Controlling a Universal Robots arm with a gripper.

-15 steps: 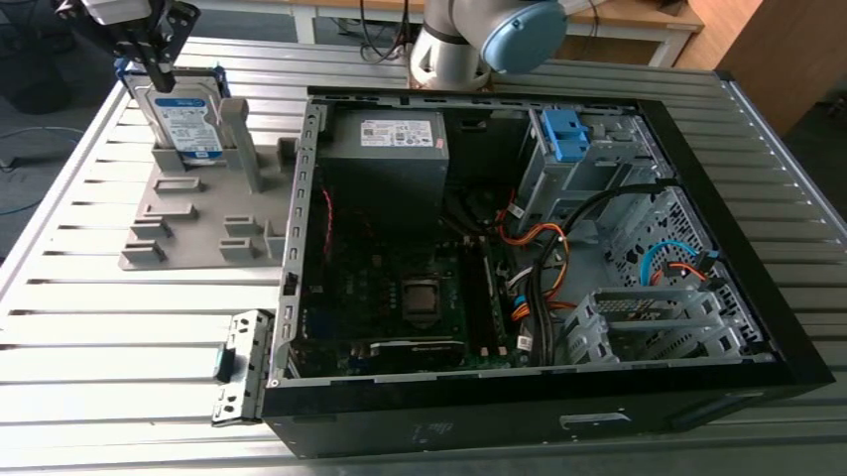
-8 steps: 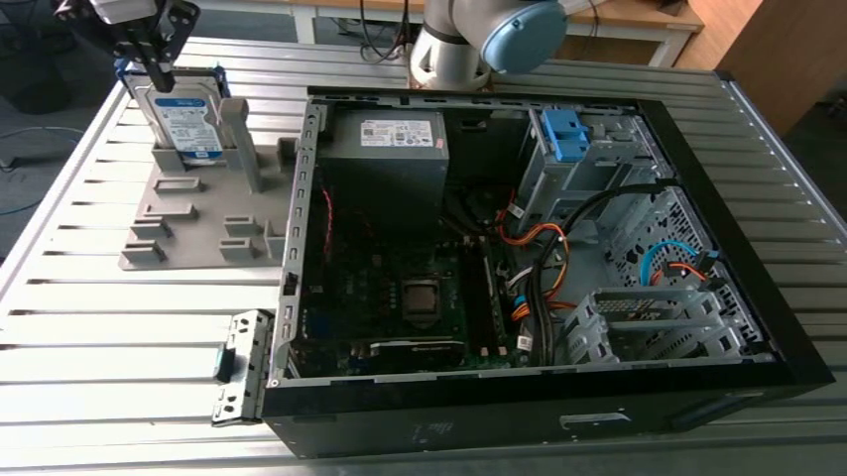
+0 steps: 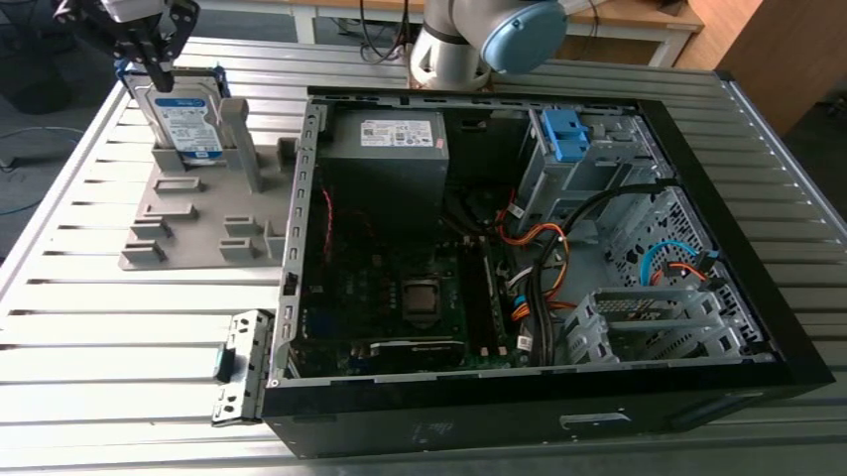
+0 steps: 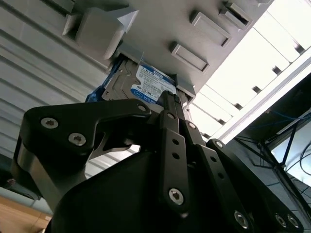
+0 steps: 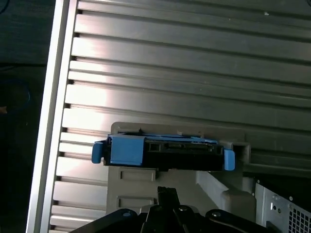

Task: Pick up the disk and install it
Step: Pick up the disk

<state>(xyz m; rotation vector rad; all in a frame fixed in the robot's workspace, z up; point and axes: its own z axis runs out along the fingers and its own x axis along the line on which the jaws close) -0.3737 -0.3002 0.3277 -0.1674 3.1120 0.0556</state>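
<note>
The tabletop (image 3: 79, 297) is being taken up by the open case (image 3: 530, 421), laid on its side, likely so that its bays are being left reachable from above. At the upper left of the exterior view, a grey holder (image 3: 173, 238) is being used to prop the disk (image 3: 185, 119) upright, its top edge offered. The claw (image 3: 157, 69) is being held right at that edge; it is shut and not clamped on.
</note>
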